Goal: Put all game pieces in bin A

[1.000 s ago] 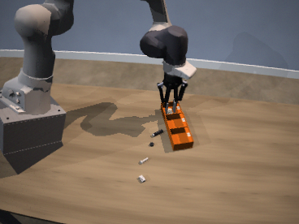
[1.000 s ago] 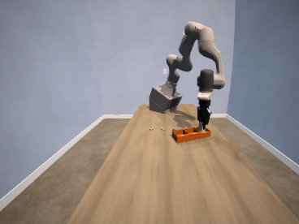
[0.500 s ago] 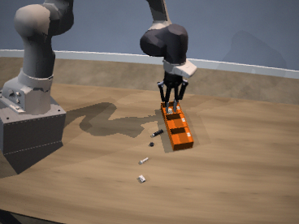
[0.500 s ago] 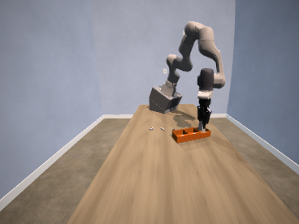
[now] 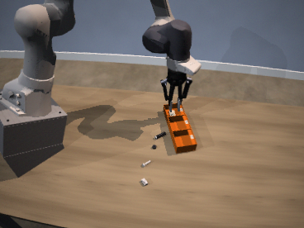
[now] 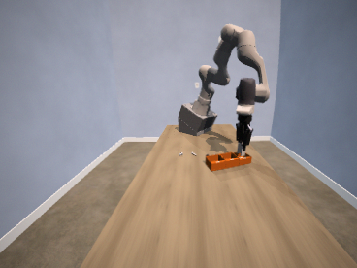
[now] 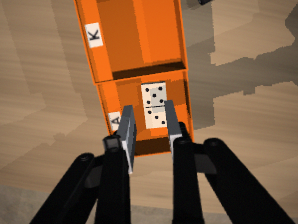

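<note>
Domino [image 7: 154,104] is lying in bin A [image 7: 181,112], beneath the barely parted, empty gripper [image 7: 150,131]; a straight lift is being called for.

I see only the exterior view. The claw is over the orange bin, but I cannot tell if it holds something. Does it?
Observer: No. In the wrist view the claw holds nothing; a domino lies flat in the bin beneath it.
Operator: In which compartment?
Observer: The one labelled A, at the bin's end.
Operator: What is beside the bin?
Observer: The top view shows four small things: a dark rod, a black bit, a pale pin and a white block.
</note>
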`<state>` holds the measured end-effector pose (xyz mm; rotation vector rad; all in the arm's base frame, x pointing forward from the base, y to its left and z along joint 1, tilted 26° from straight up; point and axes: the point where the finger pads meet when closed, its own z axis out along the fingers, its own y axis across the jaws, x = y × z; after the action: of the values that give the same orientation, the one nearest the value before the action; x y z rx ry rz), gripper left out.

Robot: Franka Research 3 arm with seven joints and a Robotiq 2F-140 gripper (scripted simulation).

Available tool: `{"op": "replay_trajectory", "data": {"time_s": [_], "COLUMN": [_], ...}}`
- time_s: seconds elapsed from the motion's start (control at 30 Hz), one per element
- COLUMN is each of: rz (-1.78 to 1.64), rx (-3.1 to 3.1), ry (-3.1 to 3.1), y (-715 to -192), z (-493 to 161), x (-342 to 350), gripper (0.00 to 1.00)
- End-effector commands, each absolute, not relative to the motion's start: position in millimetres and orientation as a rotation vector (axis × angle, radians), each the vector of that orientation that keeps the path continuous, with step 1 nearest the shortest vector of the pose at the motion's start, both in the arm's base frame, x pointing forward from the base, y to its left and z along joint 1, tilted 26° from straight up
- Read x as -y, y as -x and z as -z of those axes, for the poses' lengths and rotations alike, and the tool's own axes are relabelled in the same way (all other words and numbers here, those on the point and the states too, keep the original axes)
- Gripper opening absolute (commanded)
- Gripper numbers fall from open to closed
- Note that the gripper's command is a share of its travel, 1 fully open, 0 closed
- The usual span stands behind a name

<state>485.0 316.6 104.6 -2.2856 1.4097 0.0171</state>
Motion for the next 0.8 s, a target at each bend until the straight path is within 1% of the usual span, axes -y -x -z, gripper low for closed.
{"op": "replay_trajectory", "data": {"time_s": [0.0,0.2,0.77], "rz": [-0.032,-0.032,-0.032], "rx": [-1.409,-1.409,-1.409], "ry": [2.29,2.29,2.29], "y": [-481,-476,-476], "z": [-106,-127,-127], "x": [-316,-307,-307], "gripper": [0.19,0.19,0.19]}}
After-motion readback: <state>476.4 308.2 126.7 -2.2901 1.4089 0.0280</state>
